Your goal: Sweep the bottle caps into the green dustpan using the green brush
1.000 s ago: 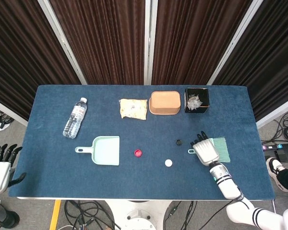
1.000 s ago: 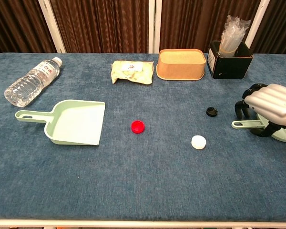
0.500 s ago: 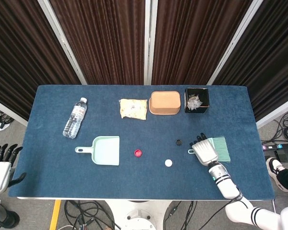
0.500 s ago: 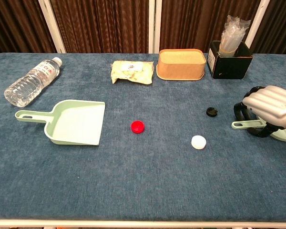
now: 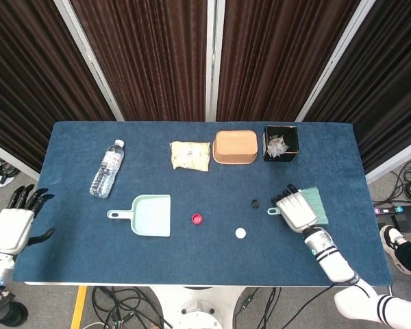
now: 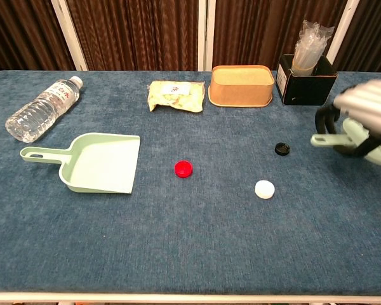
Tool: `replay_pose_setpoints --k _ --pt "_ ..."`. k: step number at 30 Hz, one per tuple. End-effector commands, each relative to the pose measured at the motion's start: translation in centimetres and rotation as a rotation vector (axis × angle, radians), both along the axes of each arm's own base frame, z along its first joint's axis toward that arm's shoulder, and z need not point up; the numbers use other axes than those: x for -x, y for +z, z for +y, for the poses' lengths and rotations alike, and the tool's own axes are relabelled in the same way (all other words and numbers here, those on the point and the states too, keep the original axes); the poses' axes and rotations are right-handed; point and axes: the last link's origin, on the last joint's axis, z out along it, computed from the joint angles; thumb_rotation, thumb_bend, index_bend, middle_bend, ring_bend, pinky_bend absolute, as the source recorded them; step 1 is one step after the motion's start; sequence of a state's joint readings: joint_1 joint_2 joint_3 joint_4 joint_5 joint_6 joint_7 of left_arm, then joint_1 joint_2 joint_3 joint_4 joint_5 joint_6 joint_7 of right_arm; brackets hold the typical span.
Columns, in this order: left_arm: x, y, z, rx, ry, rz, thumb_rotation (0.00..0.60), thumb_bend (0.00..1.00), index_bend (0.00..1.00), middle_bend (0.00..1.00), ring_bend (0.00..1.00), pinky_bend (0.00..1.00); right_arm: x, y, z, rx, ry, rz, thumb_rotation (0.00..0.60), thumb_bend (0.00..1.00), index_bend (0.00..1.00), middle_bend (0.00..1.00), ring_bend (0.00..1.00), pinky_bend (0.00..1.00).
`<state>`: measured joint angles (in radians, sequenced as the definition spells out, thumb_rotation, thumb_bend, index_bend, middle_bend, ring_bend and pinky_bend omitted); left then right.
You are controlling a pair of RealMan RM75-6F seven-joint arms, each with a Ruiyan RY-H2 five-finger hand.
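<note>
My right hand (image 5: 298,210) (image 6: 363,114) grips the green brush (image 5: 314,205) (image 6: 369,141) and holds it just above the table at the right. Left of it lie a black cap (image 5: 255,203) (image 6: 281,149), a white cap (image 5: 240,233) (image 6: 264,189) and a red cap (image 5: 197,219) (image 6: 183,168). The green dustpan (image 5: 149,215) (image 6: 99,161) lies left of the red cap, its mouth toward the caps and its handle pointing left. My left hand (image 5: 17,223) hovers open off the table's left edge, seen only in the head view.
A water bottle (image 5: 107,168) (image 6: 40,109) lies at the back left. Along the back stand a snack packet (image 5: 190,155) (image 6: 176,95), a tan tub (image 5: 235,147) (image 6: 240,85) and a black box (image 5: 281,143) (image 6: 306,79) with plastic in it.
My right hand has closed round the brush and lifted it off the table. My left hand has moved forward beside the table's left edge.
</note>
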<state>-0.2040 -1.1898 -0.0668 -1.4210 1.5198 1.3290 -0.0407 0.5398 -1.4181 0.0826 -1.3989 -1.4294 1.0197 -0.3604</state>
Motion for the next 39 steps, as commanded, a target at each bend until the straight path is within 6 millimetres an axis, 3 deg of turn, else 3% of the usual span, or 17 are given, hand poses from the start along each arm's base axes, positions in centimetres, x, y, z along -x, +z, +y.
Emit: replay_pose_setpoints --k 1,6,9,18,26,39 --pt "-1.3 -1.8 3.2 0.082 -0.006 -0.047 0.6 0.19 0.37 0.33 0.26 0.15 -2.9 3.9 -0.6 0.039 0.048 -0.111 0.6 0.47 0.66 0.65 0.33 0.22" --pt "-2.7 -4.9 6.5 0.186 0.006 -0.038 0.6 0.19 0.38 0.36 0.29 0.18 -5.0 6.7 -1.2 0.088 0.094 -0.14 0.6 0.47 0.66 0.65 0.34 0.22" --pt "-3.9 -6.8 7.4 0.214 -0.005 -0.02 0.6 0.19 0.38 0.36 0.29 0.19 -5.6 7.5 -1.2 0.102 0.1 -0.154 0.6 0.47 0.66 0.65 0.34 0.22" --pt "-7.3 -11.6 8.5 0.301 -0.018 0.018 0.6 0.21 0.39 0.39 0.29 0.21 -5.1 7.2 -0.9 0.096 0.086 -0.152 0.6 0.47 0.67 0.65 0.34 0.22" --pt "-9.0 -13.7 8.2 0.346 -0.001 0.02 0.6 0.22 0.39 0.43 0.33 0.25 -4.3 7.0 -0.7 0.1 0.081 -0.152 0.6 0.47 0.68 0.66 0.34 0.22" --pt "-8.2 -14.6 7.8 0.33 0.036 0.112 0.6 0.24 0.43 0.45 0.35 0.27 -3.6 6.9 -0.6 0.098 0.066 -0.154 0.6 0.47 0.68 0.66 0.34 0.22"
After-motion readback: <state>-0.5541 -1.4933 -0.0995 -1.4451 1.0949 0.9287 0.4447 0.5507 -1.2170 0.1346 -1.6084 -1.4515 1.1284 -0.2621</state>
